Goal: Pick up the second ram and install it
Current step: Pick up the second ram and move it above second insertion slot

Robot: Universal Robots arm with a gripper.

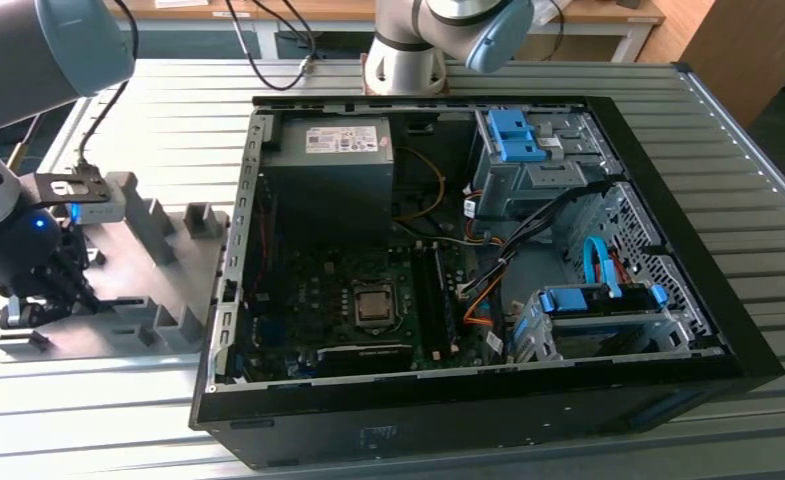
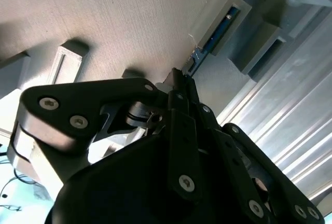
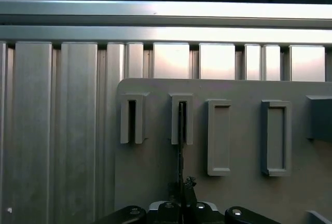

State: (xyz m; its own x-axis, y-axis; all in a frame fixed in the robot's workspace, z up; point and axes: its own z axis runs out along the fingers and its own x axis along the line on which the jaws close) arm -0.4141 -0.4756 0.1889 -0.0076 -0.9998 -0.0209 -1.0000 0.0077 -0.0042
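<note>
Here the pincer [image 3: 182, 193] is closed on the second ram [image 2: 217, 31], a thin dark blue stick.

The second ram [image 2: 218, 31] is dark blue. The holder blocks [image 3: 220, 136] are grey — the table [image 3: 62, 130] is shiny silver with stripes. The gripper [image 2: 179, 81] is black, like the computer case [image 1: 499, 415].
</note>
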